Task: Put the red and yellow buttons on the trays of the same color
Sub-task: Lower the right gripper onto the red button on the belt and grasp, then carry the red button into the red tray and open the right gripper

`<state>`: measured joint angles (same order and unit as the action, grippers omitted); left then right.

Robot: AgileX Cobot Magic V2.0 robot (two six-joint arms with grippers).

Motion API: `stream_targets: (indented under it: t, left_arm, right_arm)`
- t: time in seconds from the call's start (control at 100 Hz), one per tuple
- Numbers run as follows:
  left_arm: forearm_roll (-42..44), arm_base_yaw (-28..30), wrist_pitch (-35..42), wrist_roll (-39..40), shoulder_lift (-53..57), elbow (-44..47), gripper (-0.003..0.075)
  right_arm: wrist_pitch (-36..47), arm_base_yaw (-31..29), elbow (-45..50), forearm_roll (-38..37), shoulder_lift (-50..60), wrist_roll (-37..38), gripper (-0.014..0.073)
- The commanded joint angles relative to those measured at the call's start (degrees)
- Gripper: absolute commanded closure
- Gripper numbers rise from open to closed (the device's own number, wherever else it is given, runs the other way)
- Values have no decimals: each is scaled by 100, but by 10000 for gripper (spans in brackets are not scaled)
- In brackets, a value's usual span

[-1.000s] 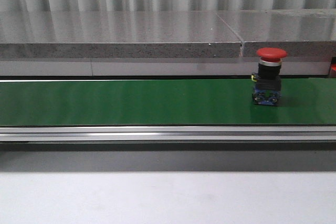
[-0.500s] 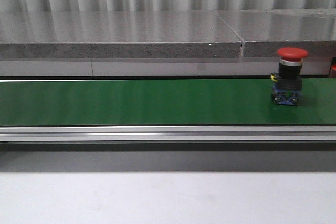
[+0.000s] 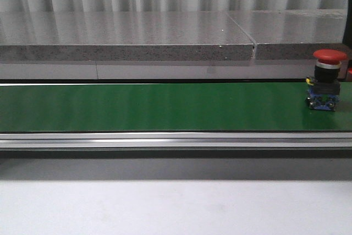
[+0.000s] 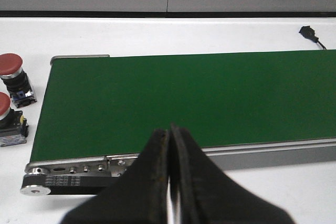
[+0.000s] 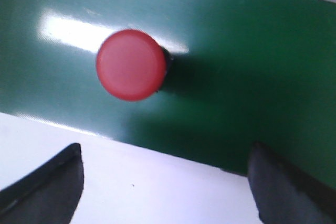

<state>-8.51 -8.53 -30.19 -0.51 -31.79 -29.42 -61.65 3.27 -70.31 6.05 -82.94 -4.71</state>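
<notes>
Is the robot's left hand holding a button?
No, the left hand is shut on nothing, and two red buttons sit off the belt's end.

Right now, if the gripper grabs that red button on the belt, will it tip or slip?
The red button looks top-heavy: a wide cap over a narrower body, so a sideways nudge could tip it. The smooth domed cap probably slips; the blocky base seems the safer grip. It looks rigid, so it should not deform.

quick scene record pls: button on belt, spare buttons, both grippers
button on belt: red button, upright, at the right end of the green belt
spare buttons: two red buttons on the white table, off the belt's end
left gripper: shut, empty, near the belt's edge
right gripper: open, above the button on the belt, not touching it
trays: not in view
</notes>
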Motion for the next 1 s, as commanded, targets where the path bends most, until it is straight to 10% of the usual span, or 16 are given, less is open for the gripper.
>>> stream_targets:
  t: [0.0,0.36,0.65,0.99]
  left_arm:
    - [-66,1,401,19,-7,-155,740]
    - [-66,1,401,19,-7,-155,740]
    - [-66,1,401,19,-7,-155,740]
    - [-66,1,406,19,-7,-155,740]
  right_arm:
    - [164,19,-348,19,-46,-121,-33]
    - [354,11,-677,14,-859,-282,-19]
    - [539,-18,-677,-41,-1148,-276,344]
    - [610,-279,-803,-324,-928,151,356]
